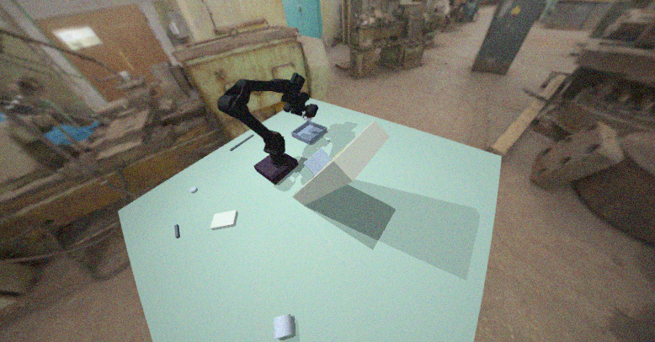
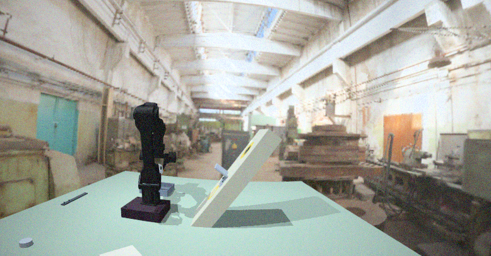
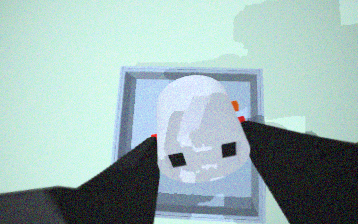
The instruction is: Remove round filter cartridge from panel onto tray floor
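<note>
Gripper (image 3: 201,142) clamps the cartridge (image 3: 198,127) directly above the tray (image 3: 123,125), its long axis pointing down (slotted face toward the wrist camera); height above the floor is apparently small.

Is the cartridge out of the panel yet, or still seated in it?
Out. The cartridge is clamped in the gripper above the tray, well away from the panel.

The arm (image 1: 249,110) is matte black, made of thick rounded links, and it stands on a dark purple square base (image 1: 275,167). The gripper (image 3: 198,145) has two broad black fingers, with small red and orange marks near their tips.
</note>
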Robot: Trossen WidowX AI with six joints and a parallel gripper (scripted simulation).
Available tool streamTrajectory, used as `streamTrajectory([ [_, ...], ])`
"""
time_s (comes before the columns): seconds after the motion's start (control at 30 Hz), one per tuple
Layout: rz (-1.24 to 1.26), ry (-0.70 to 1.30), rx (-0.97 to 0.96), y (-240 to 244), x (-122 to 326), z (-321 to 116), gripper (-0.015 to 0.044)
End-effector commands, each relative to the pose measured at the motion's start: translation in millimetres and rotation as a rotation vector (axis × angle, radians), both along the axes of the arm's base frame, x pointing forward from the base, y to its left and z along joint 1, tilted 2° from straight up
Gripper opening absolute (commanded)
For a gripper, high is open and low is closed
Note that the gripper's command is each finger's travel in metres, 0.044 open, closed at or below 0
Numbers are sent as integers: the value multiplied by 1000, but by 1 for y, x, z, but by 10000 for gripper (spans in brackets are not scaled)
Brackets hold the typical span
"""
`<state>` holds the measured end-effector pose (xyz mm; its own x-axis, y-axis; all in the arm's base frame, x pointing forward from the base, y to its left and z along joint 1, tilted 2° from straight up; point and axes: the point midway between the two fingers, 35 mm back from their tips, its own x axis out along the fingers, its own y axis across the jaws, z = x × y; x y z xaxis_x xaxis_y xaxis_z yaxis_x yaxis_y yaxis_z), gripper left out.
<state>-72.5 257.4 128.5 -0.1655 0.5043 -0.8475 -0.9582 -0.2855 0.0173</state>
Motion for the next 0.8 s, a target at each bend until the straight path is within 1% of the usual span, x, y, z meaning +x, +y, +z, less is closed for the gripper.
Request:
streamTrajectory([
  [0.0,22,3,17,-3,-6,-3,0],
  [0.1,22,3,17,-2,-7,-10,0],
  [0.6,22,3,17,0,-9,-75,0],
  [0.77,22,3,17,0,-9,-78,0],
])
